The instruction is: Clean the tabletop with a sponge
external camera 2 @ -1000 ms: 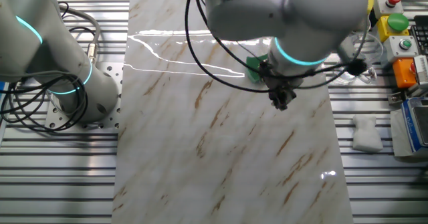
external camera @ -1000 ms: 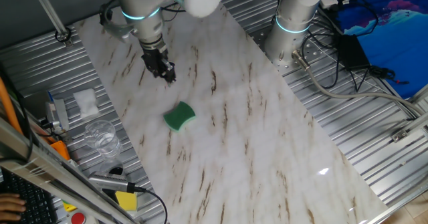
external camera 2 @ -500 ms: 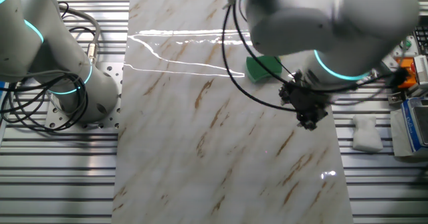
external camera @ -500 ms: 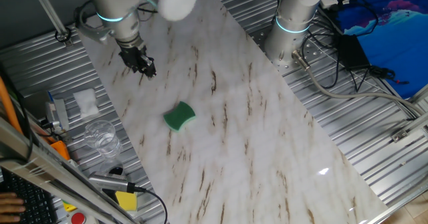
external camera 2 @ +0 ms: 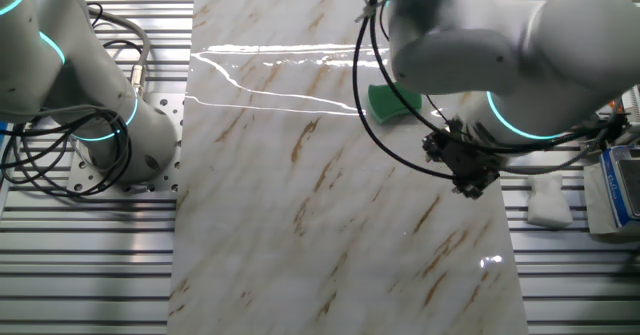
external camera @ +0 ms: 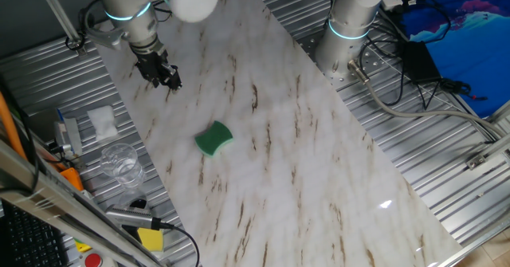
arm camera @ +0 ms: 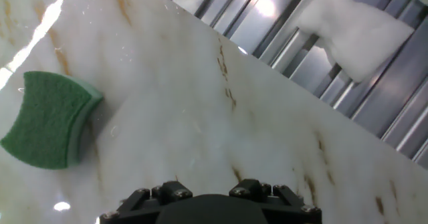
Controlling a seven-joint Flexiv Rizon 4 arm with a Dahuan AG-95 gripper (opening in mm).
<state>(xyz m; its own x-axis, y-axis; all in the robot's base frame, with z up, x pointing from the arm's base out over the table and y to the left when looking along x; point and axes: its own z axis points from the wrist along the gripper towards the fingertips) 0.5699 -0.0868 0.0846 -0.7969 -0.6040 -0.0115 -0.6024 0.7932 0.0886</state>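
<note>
My claw [external camera: 165, 76] hangs in the upper left of one fixed view, over the edge of the tabletop [external camera: 303, 163]; it holds nothing, and its fingers look drawn close together, though whether they are fully clenched I cannot tell; in the hand view only its dark base [arm camera: 210, 207] shows at the bottom of the frame, the fingertips out of sight; the sponge [external camera: 213, 139] lies free on the marble near the middle of that fixed view, well apart from my claw, and at the left edge of the hand view [arm camera: 50, 119]; a white cloth [arm camera: 358, 27] lies on the ribbed bench [external camera: 48, 84] in the upper right of the hand view; I can read no writing anywhere.
</note>
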